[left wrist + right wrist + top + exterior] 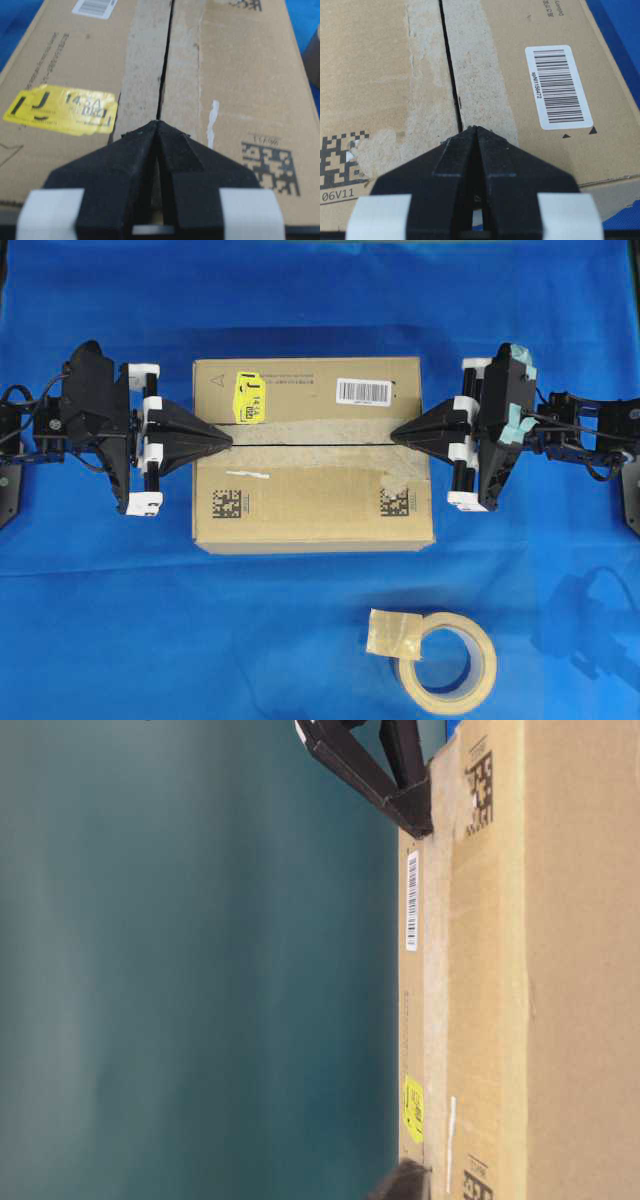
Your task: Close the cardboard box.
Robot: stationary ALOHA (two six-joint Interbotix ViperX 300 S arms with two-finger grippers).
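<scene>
Now I see the cardboard box (314,454) in the middle of the blue worktop (300,640) with both top flaps down, so little remains, while my left fingers (226,438) and right fingers (396,436) rest pinched together, empty, at the seam's 2 ends.

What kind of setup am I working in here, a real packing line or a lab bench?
Most likely a lab bench: a plain blue cloth covers the table, two fixed arms flank a single cardboard box, and only a tape roll lies nearby. No conveyor or shelving shows.
</scene>
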